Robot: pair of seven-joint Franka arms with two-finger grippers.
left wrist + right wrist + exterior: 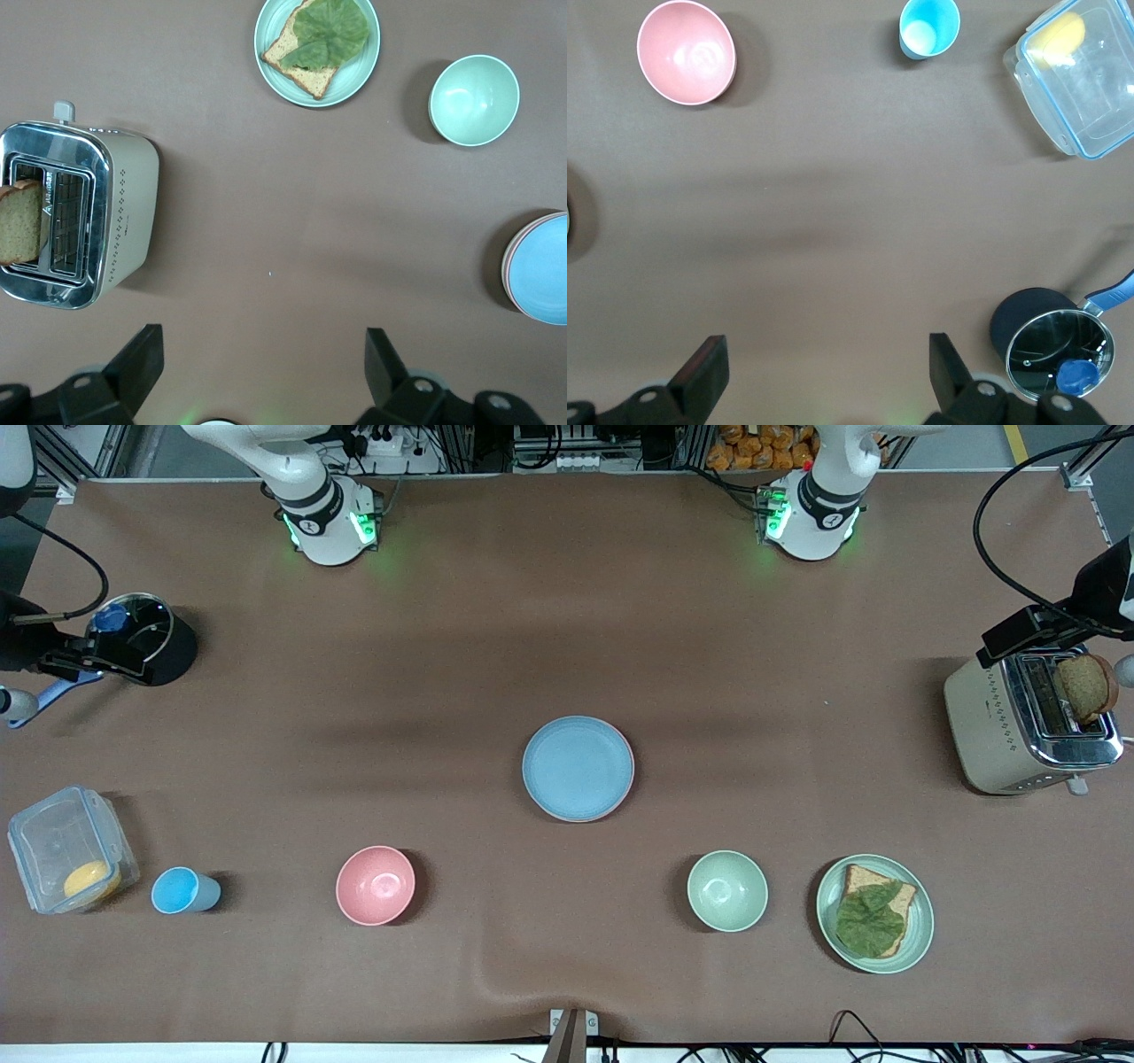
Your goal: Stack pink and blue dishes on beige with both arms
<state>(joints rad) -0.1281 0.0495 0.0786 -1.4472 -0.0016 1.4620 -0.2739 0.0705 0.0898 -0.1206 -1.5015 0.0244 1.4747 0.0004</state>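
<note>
Blue plate (578,768): I see it topping the stack mid-table; a pink plate (508,266) rim peeks from beneath.
Surface: I read a brown mat (567,646) across the whole table, straight at its near edge.
Room: I make out cables and metal framing past the arm bases.
Left gripper (264,372): released, fingers spread, high over bare mat beside the toaster (1028,722) at its arm's end.
Right gripper (828,372): released, fingers spread, over mat beside the lidded pot (146,639) at its arm's end.
Near row: pink bowl (376,885), green bowl (727,890), toast plate (921,921).
</note>
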